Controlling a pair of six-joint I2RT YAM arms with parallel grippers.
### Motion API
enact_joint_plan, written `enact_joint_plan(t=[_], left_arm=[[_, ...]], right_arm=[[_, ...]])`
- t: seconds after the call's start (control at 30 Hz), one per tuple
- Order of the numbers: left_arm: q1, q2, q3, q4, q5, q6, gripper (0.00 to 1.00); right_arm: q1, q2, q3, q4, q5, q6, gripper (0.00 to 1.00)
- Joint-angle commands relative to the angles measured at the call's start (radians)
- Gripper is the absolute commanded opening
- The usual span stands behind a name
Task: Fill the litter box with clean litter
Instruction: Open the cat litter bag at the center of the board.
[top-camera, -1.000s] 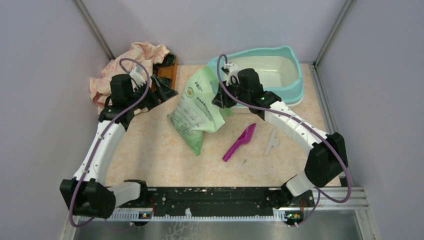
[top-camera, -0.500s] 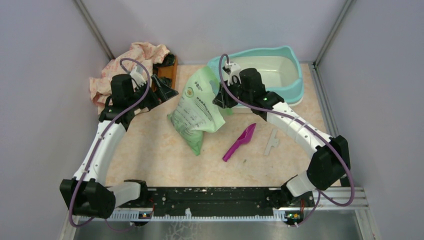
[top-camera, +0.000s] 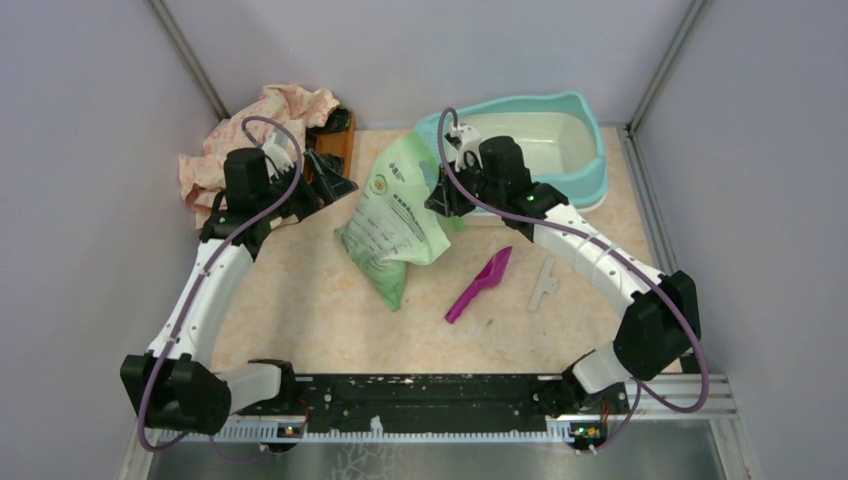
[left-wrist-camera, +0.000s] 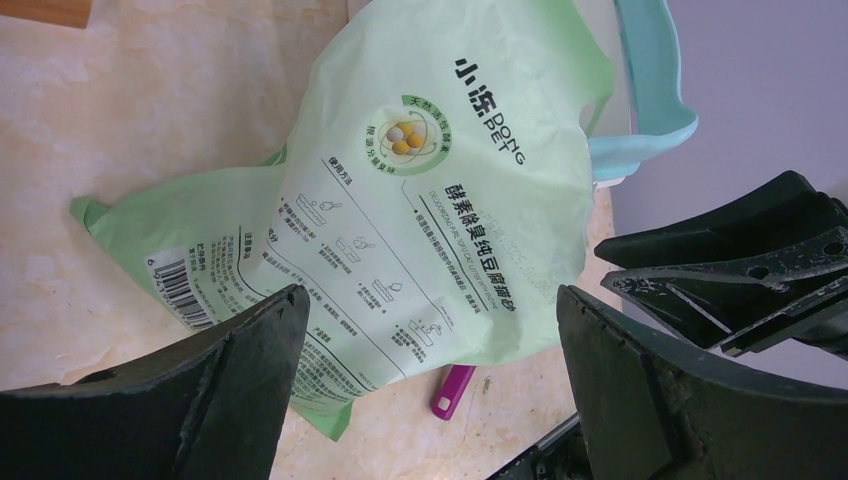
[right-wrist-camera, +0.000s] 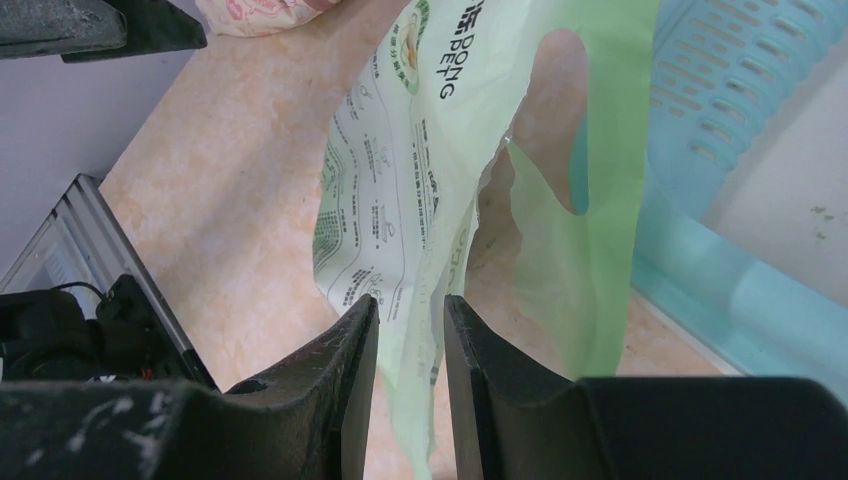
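The litter box (top-camera: 592, 150), with a teal rim and cream basin, stands at the back right; its perforated ledge (right-wrist-camera: 745, 70) shows in the right wrist view. The pale green litter bag (top-camera: 395, 220) leans in front of it. My right gripper (top-camera: 441, 205) is at the bag's torn top edge, and its jaws (right-wrist-camera: 412, 305) stand narrowly apart with the bag film (right-wrist-camera: 400, 190) loose between them. My left gripper (top-camera: 335, 176) is wide open and empty left of the bag (left-wrist-camera: 420, 190). No pile of clean litter shows; only a few green specks (right-wrist-camera: 820, 212) lie in the basin.
A purple scoop (top-camera: 480, 283) lies on the table right of the bag, its handle visible in the left wrist view (left-wrist-camera: 452, 390). A grey flat piece (top-camera: 543, 284) lies beside it. A pink patterned cloth (top-camera: 270, 120) and a brown wooden tray (top-camera: 338, 140) sit at the back left.
My right arm's elbow has shifted slightly to the right. The bag, the scoop and my left arm stay where they were.
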Motion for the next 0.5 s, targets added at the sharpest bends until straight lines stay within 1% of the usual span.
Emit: enact_joint_plan(t=[0.0,0.47], left_arm=[[-0.005,0.002,0.002,0.025,-0.003,0.008,0.99],[-0.005,-0.001,-0.009,0.029,-0.003,0.006,0.99]], right_arm=[[-0.009,-0.012,0.012,0.040,-0.027,-0.012,0.31],[-0.009,-0.012,-0.002,0.047,-0.038,-0.009,0.31]])
